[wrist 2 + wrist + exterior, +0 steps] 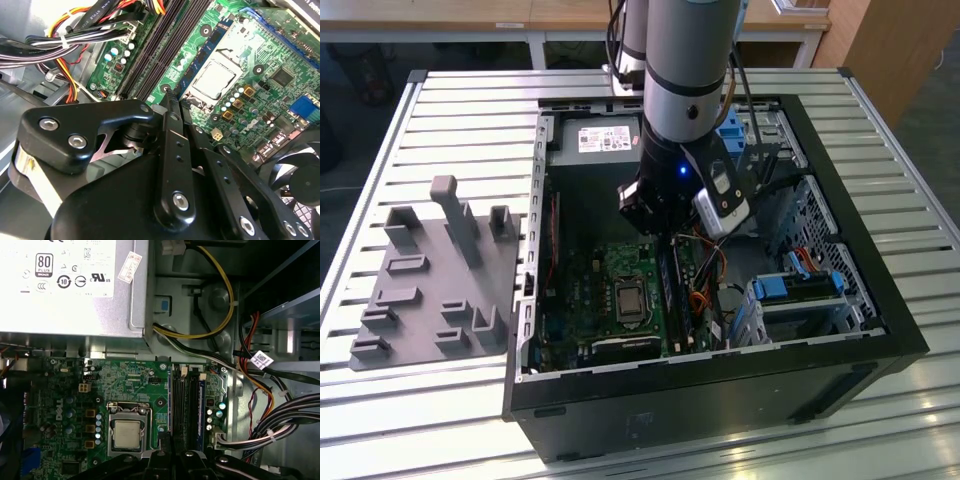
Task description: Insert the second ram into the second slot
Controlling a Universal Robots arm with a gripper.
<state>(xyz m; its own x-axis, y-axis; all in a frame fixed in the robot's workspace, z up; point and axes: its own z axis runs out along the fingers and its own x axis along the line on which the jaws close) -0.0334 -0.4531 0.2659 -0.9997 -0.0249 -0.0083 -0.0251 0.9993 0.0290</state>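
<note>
End effector [653, 228] above memory slots [185, 405]; second ram [201, 405] not yet seated.

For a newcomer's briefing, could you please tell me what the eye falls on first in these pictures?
The big silver-and-black arm reaches down into the open computer case. Beneath its gripper lies the green motherboard with its silvery processor beside the dark memory slots.

a grey fixture plate [420, 320] lies on the slatted table [470, 110] beside the open computer case [720, 400].
</note>
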